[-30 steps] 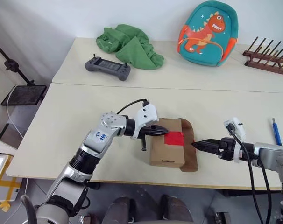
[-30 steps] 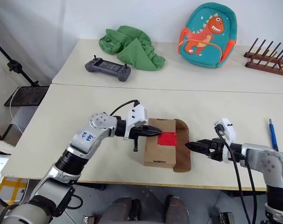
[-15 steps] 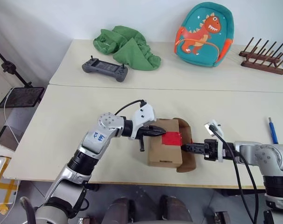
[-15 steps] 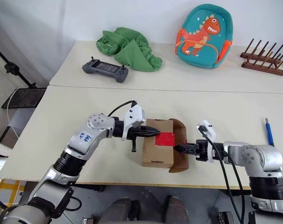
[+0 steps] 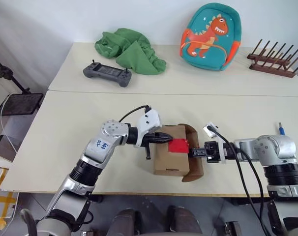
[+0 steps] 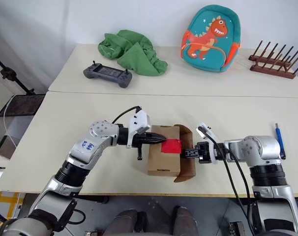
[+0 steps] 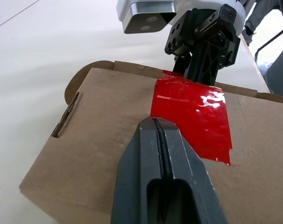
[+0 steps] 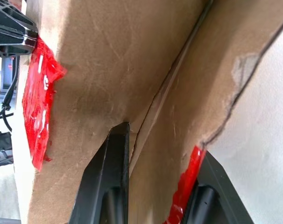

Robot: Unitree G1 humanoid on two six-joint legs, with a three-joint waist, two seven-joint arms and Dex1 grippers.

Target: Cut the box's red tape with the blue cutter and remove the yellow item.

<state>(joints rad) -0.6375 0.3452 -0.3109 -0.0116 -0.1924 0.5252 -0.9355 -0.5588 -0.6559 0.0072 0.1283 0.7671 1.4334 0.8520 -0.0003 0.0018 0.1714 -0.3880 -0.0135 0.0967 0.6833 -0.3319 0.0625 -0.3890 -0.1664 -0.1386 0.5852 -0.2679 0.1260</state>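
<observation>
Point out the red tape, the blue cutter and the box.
red tape (image 7: 190, 114): left wrist view, middle of the glossy strip.
blue cutter (image 6: 279, 140): right eye view, mid-shaft, lying on the table.
box (image 5: 168, 160): left eye view, bare top panel.

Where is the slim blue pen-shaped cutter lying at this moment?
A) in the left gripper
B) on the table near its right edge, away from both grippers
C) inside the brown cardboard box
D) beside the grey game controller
B: the slim blue pen-shaped cutter lies on the table by its right edge, held by neither gripper.

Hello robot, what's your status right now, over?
Left gripper shut, on box top. Right gripper clamped on box's open flap. Blue cutter lies aside, right.
</observation>
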